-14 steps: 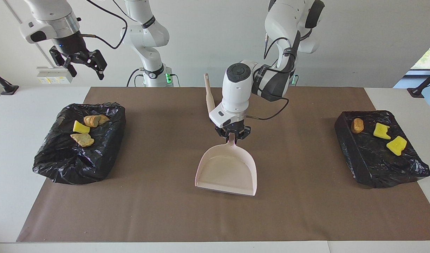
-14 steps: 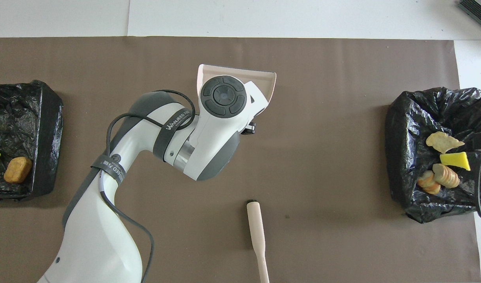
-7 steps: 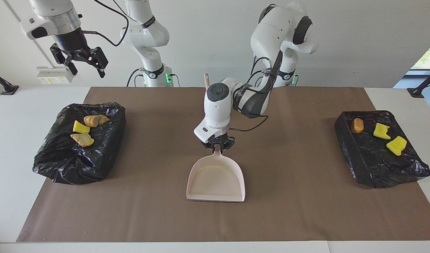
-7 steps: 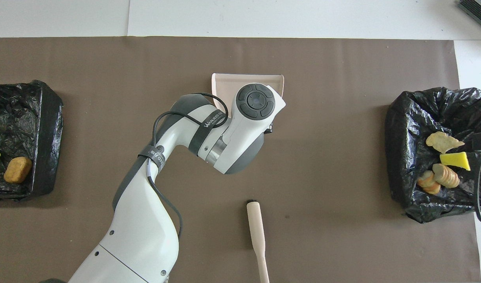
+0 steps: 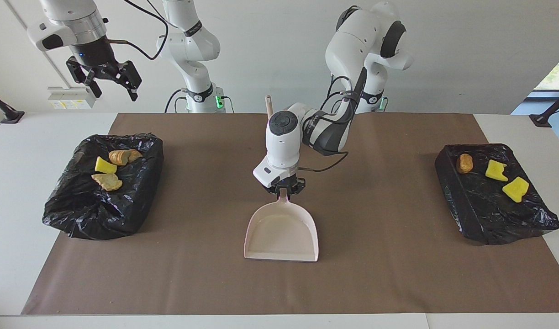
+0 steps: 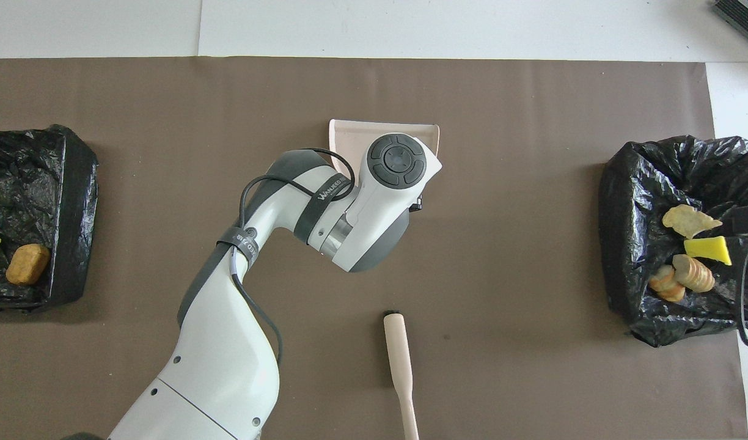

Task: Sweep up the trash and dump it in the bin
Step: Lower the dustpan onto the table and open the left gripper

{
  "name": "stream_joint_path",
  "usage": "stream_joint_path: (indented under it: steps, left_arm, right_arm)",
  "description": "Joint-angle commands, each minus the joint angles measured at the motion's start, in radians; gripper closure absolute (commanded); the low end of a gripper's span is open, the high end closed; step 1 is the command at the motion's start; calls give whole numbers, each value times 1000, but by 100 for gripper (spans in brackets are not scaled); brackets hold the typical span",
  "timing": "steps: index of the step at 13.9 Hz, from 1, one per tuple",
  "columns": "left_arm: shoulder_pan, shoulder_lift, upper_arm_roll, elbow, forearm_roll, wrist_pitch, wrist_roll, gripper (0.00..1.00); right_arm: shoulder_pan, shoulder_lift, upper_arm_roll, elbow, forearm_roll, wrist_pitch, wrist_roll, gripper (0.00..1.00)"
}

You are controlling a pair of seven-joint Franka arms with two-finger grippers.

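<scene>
on the brown bench my left tool (image 5: 283,190) was at the dustpan (image 5: 282,233) handle; i could not tell its grip. my right tool (image 5: 107,77) hung wide over a bin (image 5: 78,210) with trash (image 5: 107,182) in it.

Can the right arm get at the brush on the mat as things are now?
Probably yes. The right gripper hangs open, high over the bin at its own end. The brush lies bare on the mat, nearer to the robots than the dustpan, where the left gripper is.
</scene>
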Motion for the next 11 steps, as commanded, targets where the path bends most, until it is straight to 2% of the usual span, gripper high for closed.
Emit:
stream_joint_path:
  steps: [1, 2, 3, 8, 9, 11]
  left_arm:
    - [-3, -17, 25, -29, 2, 24, -4, 43]
    - [5, -38, 25, -31, 2, 15, 3, 18]
    - [20, -73, 28, -50, 4, 6, 8, 0]
    - [167, -415, 25, -351, 4, 3, 319, 0]
    - [212, -477, 25, -391, 4, -3, 395, 0]
    - [294, -547, 25, -393, 2, -79, 547, 0]
  right_arm:
    - [-5, -7, 1, 1, 12, -12, -22, 0]
    - [-5, -7, 1, 1, 12, -12, -22, 0]
    - [-5, -7, 2, 1, 12, -12, -23, 0]
    - [-3, -12, 7, -2, 23, -16, -20, 0]
    - [-3, -12, 7, -5, 44, -18, -17, 0]
    - [-3, -14, 7, -5, 69, -20, -14, 0]
